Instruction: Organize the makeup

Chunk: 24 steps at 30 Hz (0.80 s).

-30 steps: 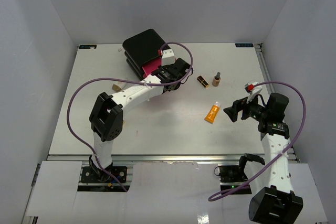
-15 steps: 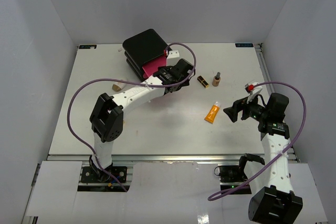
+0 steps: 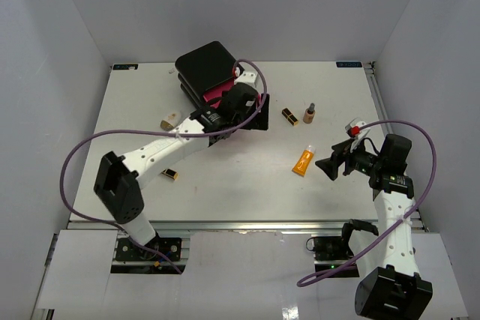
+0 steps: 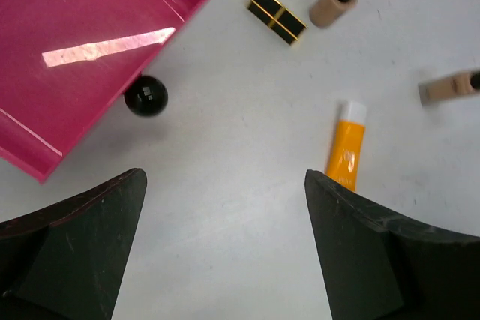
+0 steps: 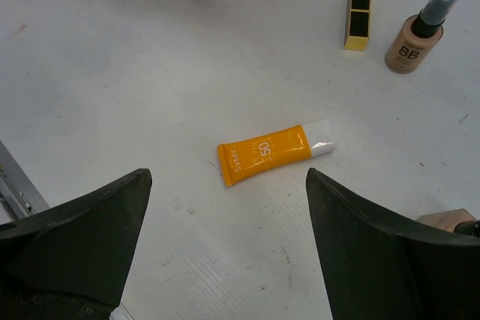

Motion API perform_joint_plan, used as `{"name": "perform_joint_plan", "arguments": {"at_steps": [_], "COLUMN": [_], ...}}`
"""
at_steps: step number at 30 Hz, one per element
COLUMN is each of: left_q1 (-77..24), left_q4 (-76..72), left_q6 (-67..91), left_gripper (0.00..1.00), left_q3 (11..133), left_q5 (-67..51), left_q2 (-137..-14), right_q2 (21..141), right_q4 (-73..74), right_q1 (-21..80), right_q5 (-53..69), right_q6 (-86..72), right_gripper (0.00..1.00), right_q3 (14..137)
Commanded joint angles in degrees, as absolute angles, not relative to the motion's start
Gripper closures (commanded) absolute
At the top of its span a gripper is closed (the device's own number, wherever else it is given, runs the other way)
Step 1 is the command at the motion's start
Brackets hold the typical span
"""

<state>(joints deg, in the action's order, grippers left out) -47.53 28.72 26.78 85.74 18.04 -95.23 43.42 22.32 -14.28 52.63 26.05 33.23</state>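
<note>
My left gripper (image 3: pixel 253 118) (image 4: pixel 223 185) hangs open over bare table, just right of the pulled-out pink drawer (image 4: pixel 75 43) with its black knob (image 4: pixel 145 96). Nothing sits between its fingers. A black-and-gold lipstick (image 3: pixel 289 115) (image 4: pixel 277 16) and a tan dark-capped bottle (image 3: pixel 309 114) (image 4: pixel 334 1) lie right of it. The orange tube with white cap (image 3: pixel 303 161) (image 5: pixel 274 153) lies in front of my open, empty right gripper (image 3: pixel 330 164) (image 5: pixel 227 177). A second lipstick (image 3: pixel 171 175) lies near the left arm.
The black box (image 3: pixel 206 65) with pink drawers stands at the back, one drawer (image 3: pixel 216 95) pulled out. A small tan item (image 3: pixel 169 121) lies at the left. Another tan bottle (image 4: pixel 450 86) (image 5: pixel 450 221) lies close by the right gripper. Grey walls close in three sides.
My left gripper has opened wide by the drawer, and the left arm's elbow has swung left, uncovering the second lipstick. The right gripper has edged slightly towards the orange tube.
</note>
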Motion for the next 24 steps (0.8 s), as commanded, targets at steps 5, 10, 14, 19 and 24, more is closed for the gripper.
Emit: {"name": "perform_joint_plan", "arguments": {"at_steps": [5, 10, 14, 19, 24], "left_q1": [-39.3, -28.5, -27.5, -27.3, -27.0], "left_q4": [18.7, 16.7, 16.3, 15.7, 15.8], "left_q6": [14.8, 15.5, 14.6, 14.1, 13.2], "left_gripper": [0.02, 0.02, 0.02, 0.02, 0.03], "left_q3": [66.1, 54.1, 45.9, 42.5, 42.3], "left_q5": [-2.8, -4.4, 2.3, 7.8, 10.7], "left_q2": [-70.9, -58.4, -51.8, -47.2, -46.4], "right_q2": [46.2, 57.9, 62.1, 68.5, 81.9], "right_q4": [21.2, 23.6, 23.5, 23.0, 24.7], "right_q1": [-14.3, -8.4, -0.8, 7.8, 13.5], "right_q5": [59.7, 49.2, 40.5, 33.6, 25.8], "right_q6": [32.2, 26.6, 26.9, 28.8, 28.1], "right_gripper": [0.09, 0.03, 0.01, 0.04, 0.04], "right_q3": [34.6, 41.2, 44.8, 52.1, 64.1]}}
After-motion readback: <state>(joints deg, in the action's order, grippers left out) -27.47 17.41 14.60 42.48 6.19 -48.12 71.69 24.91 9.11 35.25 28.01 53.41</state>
